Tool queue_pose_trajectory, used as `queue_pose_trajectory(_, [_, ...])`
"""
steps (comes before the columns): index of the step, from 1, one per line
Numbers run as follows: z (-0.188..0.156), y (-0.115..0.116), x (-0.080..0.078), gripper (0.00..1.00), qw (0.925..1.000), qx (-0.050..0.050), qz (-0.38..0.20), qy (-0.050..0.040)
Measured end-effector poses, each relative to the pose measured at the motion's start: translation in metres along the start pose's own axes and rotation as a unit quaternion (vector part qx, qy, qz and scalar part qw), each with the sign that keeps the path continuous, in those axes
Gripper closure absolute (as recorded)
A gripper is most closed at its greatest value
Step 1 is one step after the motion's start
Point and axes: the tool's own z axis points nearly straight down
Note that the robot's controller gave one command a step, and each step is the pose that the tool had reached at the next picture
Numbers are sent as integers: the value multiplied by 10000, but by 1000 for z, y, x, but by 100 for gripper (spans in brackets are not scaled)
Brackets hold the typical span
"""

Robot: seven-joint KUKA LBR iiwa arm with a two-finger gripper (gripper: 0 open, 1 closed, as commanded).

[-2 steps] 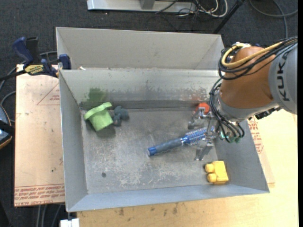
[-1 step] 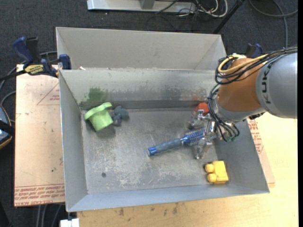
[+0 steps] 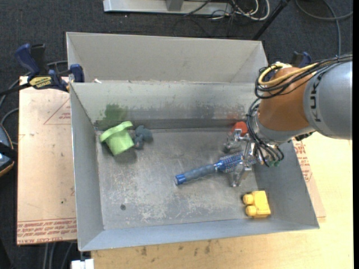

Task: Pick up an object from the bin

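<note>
My gripper (image 3: 236, 162) is low in the right part of the bin, its metal fingers on either side of the right end of a blue stick-shaped tool (image 3: 205, 170) that lies slanted on the bin floor. The fingers stand close around that end; the tool rests on the floor. A yellow toy block (image 3: 256, 203) lies just below and to the right of the gripper, near the front right corner. A small red object (image 3: 240, 126) shows behind the gripper, at the foot of the back wall.
A light green cup-like thing (image 3: 118, 138) lies in the back left corner with a small grey-blue object (image 3: 142, 135) beside it. The arm with its orange cover and cables hangs over the bin's right wall.
</note>
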Motion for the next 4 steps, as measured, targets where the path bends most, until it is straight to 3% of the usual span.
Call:
queue_pose_trajectory(3, [-3, 0, -3, 0, 10000, 3, 9, 2])
queue_pose_trajectory(4, [-4, 0, -4, 100, 10000, 8, 8, -13])
